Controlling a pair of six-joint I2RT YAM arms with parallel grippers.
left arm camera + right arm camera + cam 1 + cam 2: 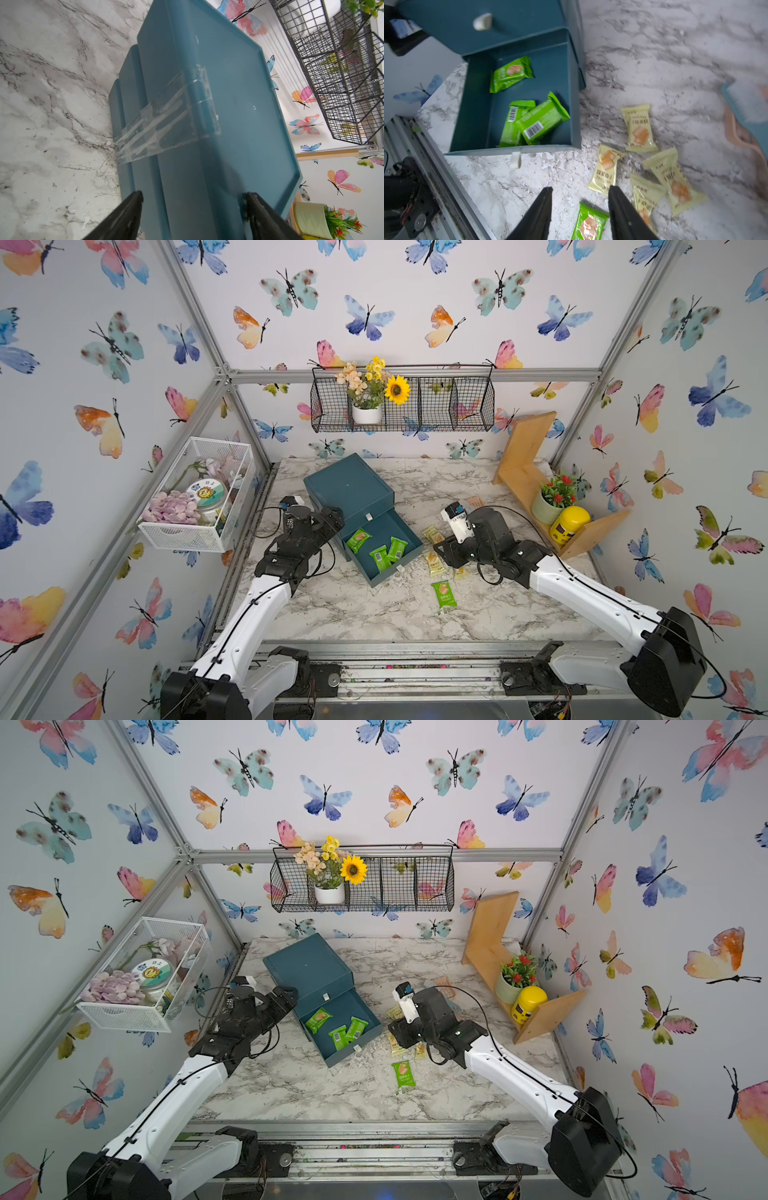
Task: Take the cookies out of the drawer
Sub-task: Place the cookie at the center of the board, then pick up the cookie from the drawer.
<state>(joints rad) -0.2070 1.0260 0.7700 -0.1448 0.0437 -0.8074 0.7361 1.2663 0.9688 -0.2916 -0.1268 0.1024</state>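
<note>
**Three green cookies left in the drawer, at 9 o'clock of the empty right fingers**

In a top view, the left gripper stands at the 7 o'clock corner of the cabinet. Its fingers are spread wide with the cabinet's edge between them, and I cannot tell whether they touch it.

The drawer juts out toward the cabinet's 5 o'clock. It holds three green packets:
- The lone packet lies at the drawer's 10 o'clock end, with its long axis running roughly 2 to 8 o'clock.
- The overlapping pair lies near the middle, the left one close to 11 to 5 o'clock, the right one close to 1 to 7 o'clock.

Five cookies lie out on the counter. One is a green packet, at 6 o'clock of the right wrist. Four are yellow packets, clustered just beside it. No black wrapper shows.

The right gripper hovers over the counter, its fingers moderately apart and holding nothing.

The left arm is nearer the lone packet but sits at the cabinet. The free right arm looks better placed, with the pair at its 9 o'clock, over the drawer's side wall. Its fingers would likely need to close across the packets' short width.
</note>
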